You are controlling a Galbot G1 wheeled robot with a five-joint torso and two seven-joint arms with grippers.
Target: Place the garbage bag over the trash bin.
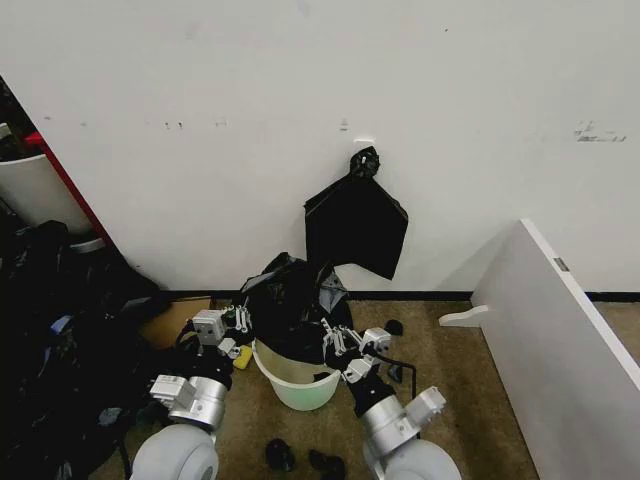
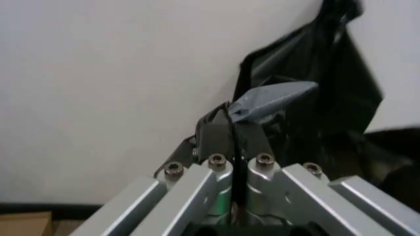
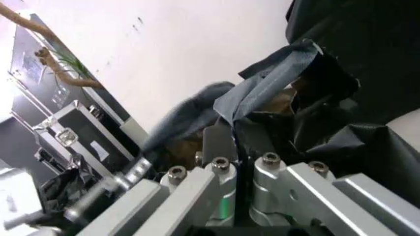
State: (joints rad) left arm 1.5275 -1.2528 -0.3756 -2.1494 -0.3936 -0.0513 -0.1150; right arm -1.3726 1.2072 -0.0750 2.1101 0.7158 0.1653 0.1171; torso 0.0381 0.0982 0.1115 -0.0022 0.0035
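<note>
No readable text, label, brand, number or sign appears on anything here.

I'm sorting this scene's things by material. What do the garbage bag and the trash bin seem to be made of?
The garbage bag looks like thin black plastic film: it crumples into sharp folds with glossy highlights where the left gripper and right gripper pinch its edges. The trash bin looks like rigid moulded plastic, pale whitish-green and smooth, holding its round rim shape.
</note>
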